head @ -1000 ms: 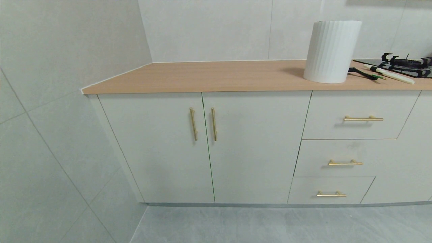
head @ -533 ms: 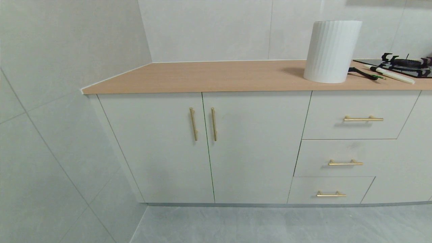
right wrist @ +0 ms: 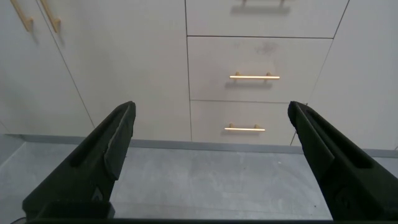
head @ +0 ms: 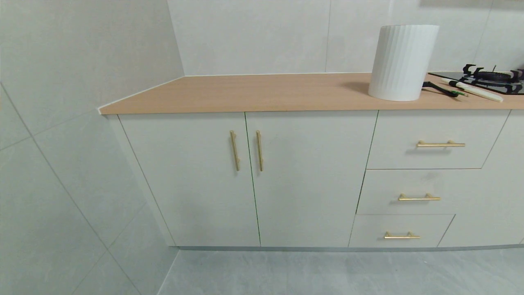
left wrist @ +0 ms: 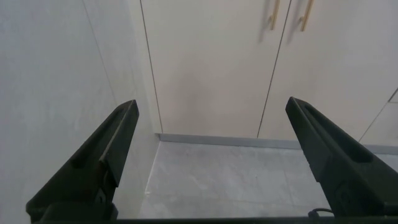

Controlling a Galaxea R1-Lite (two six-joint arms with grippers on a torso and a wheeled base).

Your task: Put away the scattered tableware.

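Nothing moved, canister (head: pixel 403 61), left gripper (left wrist: pixel 210 104), right gripper (right wrist: pixel 211 106)

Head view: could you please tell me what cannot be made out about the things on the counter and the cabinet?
Holder: its own wall hides any contents, head view.
Utensils: too small to tell kinds; one end hidden behind the holder.
Stove: cut off by the right edge.
Doors, drawers: shut, insides hidden.

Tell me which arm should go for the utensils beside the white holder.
Right, probably. The utensils lie at the countertop's right end, and the right hand faces the drawers below them; the left hand faces the double doors further left.
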